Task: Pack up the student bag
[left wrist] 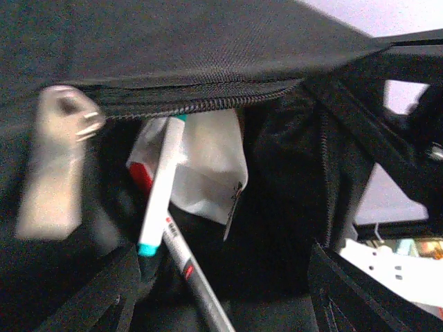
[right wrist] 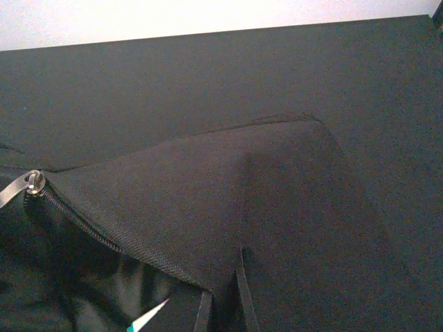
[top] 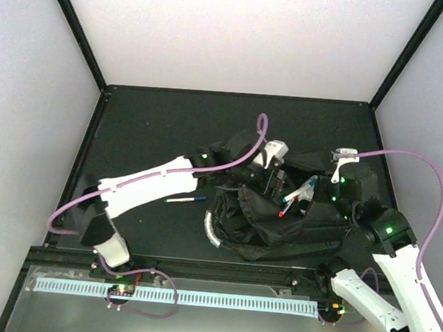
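Widely spread left end effector (left wrist: pixel 223 299), empty

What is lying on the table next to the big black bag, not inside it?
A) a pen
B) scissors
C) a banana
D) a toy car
A: a thin pen with a blue end lies on the dark table, just left of the student bag.
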Controlling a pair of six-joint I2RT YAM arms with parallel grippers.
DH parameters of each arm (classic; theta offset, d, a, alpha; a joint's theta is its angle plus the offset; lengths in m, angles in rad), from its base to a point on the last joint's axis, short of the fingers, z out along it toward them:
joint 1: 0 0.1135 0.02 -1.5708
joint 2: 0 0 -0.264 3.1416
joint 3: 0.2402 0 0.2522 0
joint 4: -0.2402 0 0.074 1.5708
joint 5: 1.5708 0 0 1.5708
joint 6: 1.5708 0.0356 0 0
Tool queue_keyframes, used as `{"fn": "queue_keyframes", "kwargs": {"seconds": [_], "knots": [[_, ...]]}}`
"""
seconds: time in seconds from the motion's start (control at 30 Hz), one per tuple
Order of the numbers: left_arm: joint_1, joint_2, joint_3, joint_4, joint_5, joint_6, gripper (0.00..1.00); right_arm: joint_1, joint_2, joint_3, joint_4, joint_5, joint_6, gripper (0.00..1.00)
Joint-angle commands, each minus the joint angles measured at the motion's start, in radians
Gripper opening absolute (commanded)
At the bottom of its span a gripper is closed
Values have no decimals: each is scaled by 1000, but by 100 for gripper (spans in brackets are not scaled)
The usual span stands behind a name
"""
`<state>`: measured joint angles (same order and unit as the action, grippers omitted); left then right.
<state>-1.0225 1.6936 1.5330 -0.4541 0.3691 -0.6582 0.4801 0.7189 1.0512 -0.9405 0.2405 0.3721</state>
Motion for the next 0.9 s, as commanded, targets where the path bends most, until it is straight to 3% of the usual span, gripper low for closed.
{"fn": "queue_keyframes", "kwargs": {"seconds": [0.0, 0.17, 0.27, 0.37, 0.47, 0.7, 0.87], "knots": [[4, -184, -80, 12, -155, 76, 70, -1, -45, 35, 203, 43, 6, 5], [8, -421, -215, 2, -302, 149, 75, 0, -45, 39, 194, 54, 1, 5], [24, -574, -306, -38, -425, 207, 97, -1, -46, 40, 192, 60, -4, 5], [48, -700, -415, -103, -572, 300, 99, -1, -48, 39, 193, 66, -8, 6], [101, -785, -474, -180, -610, 374, 99, -1, -46, 38, 196, 63, -10, 5], [273, -736, -449, -438, -569, 387, 99, -1, -35, 40, 201, 64, -22, 5], [341, -638, -445, -503, -458, 426, 99, -1, -36, 40, 202, 69, -33, 5]]}}
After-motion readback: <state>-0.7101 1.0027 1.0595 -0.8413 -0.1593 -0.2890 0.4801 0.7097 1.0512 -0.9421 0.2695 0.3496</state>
